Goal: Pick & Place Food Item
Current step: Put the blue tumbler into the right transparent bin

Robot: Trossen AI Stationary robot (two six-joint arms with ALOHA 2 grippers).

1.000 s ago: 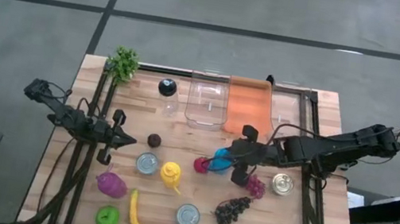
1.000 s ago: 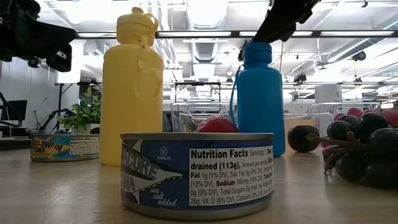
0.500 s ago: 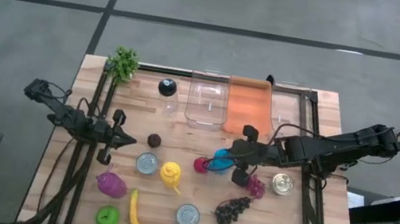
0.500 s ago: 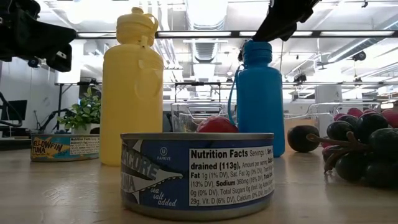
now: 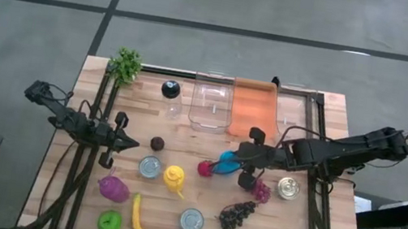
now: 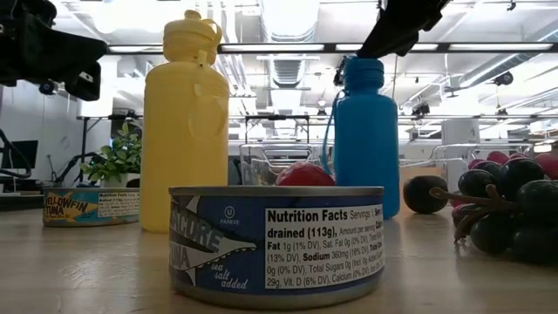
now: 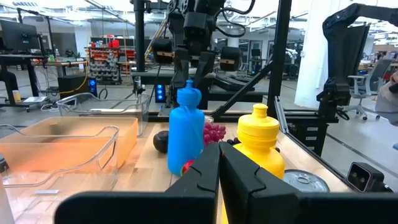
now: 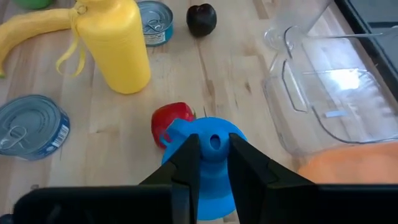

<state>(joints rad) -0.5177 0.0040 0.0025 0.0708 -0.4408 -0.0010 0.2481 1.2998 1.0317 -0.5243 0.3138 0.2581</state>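
The right claw is clamped narrowly on the cap of the upright blue bottle, directly beneath it, so a lift could tip it onto the red apple just beside.

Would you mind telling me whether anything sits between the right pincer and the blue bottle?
Nothing visible does: the right pincer is already at the blue bottle, its fingers either side of the cap. A red apple stands just beside the bottle.
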